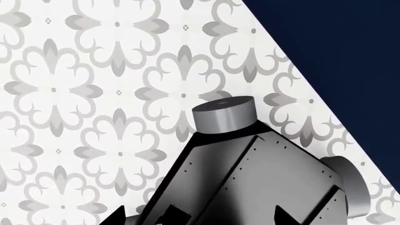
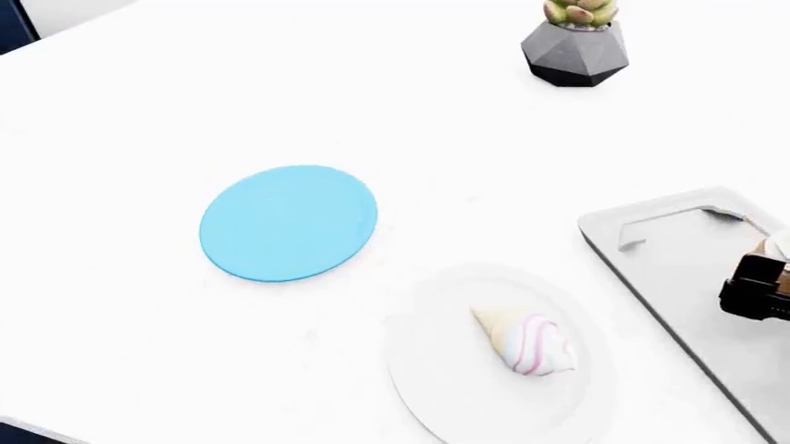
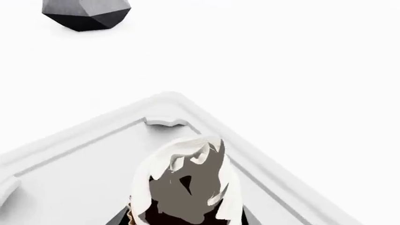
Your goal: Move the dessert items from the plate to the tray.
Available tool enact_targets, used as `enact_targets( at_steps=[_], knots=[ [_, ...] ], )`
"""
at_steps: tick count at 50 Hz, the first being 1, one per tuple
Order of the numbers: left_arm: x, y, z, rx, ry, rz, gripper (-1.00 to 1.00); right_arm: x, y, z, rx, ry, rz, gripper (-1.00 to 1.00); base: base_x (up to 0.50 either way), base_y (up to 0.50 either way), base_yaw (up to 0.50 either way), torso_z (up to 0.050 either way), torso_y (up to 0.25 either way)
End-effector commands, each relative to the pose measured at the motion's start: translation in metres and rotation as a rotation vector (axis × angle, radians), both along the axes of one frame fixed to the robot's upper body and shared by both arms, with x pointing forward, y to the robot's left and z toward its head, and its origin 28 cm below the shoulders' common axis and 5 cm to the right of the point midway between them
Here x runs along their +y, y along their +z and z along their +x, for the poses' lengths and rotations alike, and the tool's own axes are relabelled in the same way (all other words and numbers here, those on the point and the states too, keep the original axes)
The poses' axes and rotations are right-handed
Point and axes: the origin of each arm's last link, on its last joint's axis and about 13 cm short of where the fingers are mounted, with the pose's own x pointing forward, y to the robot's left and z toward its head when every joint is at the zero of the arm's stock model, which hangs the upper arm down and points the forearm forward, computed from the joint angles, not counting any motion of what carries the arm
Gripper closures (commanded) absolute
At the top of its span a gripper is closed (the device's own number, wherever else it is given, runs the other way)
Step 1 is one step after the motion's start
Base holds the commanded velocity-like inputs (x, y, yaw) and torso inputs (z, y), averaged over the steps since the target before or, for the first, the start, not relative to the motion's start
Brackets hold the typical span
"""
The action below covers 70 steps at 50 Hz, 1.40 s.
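Right gripper (image 2: pixel 768 277) is seen over the tray (image 2: pixel 667 277) at the edge of the head view, and in the right wrist view the frosted cupcake (image 3: pixel 187 187) is pinched between its jaws, held above the tray floor near one corner. Whether the cupcake is already resting on the tray cannot be told. If it is released from a height, it may be tipped onto its frosting or rolled toward the raised rim; if the jaws are opened unevenly, it may be dragged sideways.

The cone-shaped sweet (image 2: pixel 524 340) is left lying on its side on the round white plate (image 2: pixel 426 370), just beside the tray's long edge. Its rounded, tapered form is judged likely to roll or slip when it is gripped, and the plate could be nudged.

The left gripper's fingertips are shown at the bottom edge; otherwise only the robot's base (image 1: pixel 250 173) and a patterned floor (image 1: pixel 93 93) are visible in the left wrist view.

A blue disc (image 2: pixel 289 223) lies well apart on the white table (image 2: pixel 148 92), and a succulent in a grey faceted pot (image 2: pixel 574 42) stands at the far side. Nothing is placed between plate and tray.
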Motion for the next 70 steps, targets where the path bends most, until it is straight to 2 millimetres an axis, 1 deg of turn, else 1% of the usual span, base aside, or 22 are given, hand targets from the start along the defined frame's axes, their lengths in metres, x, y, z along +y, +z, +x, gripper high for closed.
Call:
enact_targets(
  at_steps=[1,13,16,20,24,28,39,41,44,46,50,54,57,62,65,70],
  knots=[
    [0.000,0.000,-0.002,-0.002,0.003,0.000,-1.00,0.003,0.004,0.008,-0.014,0.075,-0.044,-1.00,0.00,0.00,0.00,0.000,0.000],
    [0.000,0.000,-0.002,-0.006,0.006,0.000,-1.00,0.006,0.015,0.014,-0.046,0.111,-0.031,-1.00,0.00,0.00,0.00,0.000,0.000],
    [-0.001,0.000,-0.003,-0.007,0.007,-0.001,-1.00,0.006,0.021,0.017,-0.064,0.113,-0.044,-1.00,0.00,0.00,0.00,0.000,0.000],
    [-0.001,0.000,-0.003,-0.009,0.008,-0.002,-1.00,0.007,0.038,0.021,-0.115,0.118,-0.074,-1.00,0.00,0.00,0.00,0.000,0.000],
    [-0.001,0.000,-0.003,-0.012,0.009,-0.002,-1.00,0.009,0.061,0.025,-0.180,0.135,-0.118,-1.00,0.00,0.00,0.00,0.000,0.000],
    [-0.002,0.000,-0.004,-0.013,0.011,-0.002,-1.00,0.012,0.079,0.028,-0.226,0.151,-0.157,-1.00,0.00,0.00,0.00,0.000,0.000],
    [-0.002,-0.001,-0.005,-0.018,0.013,-0.001,-1.00,0.023,0.107,0.031,-0.316,0.220,-0.265,-1.00,0.00,0.00,0.00,0.000,0.000],
    [-0.002,-0.001,-0.005,-0.017,0.011,-0.002,-1.00,0.028,0.116,0.030,-0.358,0.247,-0.305,-1.00,0.00,0.00,0.00,0.000,0.000],
    [-0.002,-0.001,-0.005,-0.014,0.011,-0.001,-1.00,0.043,0.134,0.027,-0.437,0.361,-0.358,-1.00,0.00,0.00,0.00,0.000,0.000],
    [-0.002,-0.001,-0.006,-0.014,0.014,-0.001,-1.00,0.057,0.140,0.024,-0.477,0.462,-0.366,-1.00,0.00,0.00,0.00,0.000,0.000],
    [-0.002,0.000,-0.006,-0.013,0.015,-0.001,-1.00,0.082,0.139,0.010,-0.478,0.653,-0.355,-1.00,0.00,0.00,0.00,0.000,0.000],
    [-0.002,-0.001,-0.007,-0.014,0.006,-0.004,-1.00,0.105,0.140,-0.011,-0.440,0.799,-0.302,-1.00,0.00,0.00,0.00,0.000,0.000],
    [-0.002,0.000,-0.006,-0.014,0.008,-0.005,-1.00,0.116,0.140,-0.028,-0.399,0.884,-0.269,-1.00,0.00,0.00,0.00,0.000,0.000],
    [-0.002,0.000,-0.003,-0.013,0.007,-0.006,-1.00,0.122,0.139,-0.049,-0.304,0.934,-0.216,-1.00,0.00,0.00,0.00,0.000,0.000],
    [-0.002,0.000,-0.001,-0.011,0.005,-0.006,-1.00,0.119,0.138,-0.061,-0.229,0.934,-0.189,-1.00,0.00,0.00,0.00,0.000,0.000],
    [-0.003,0.000,0.002,-0.009,0.002,-0.006,-1.00,0.118,0.136,-0.075,-0.164,0.950,-0.185,-1.00,0.00,0.00,0.00,0.000,0.000]
  ],
)
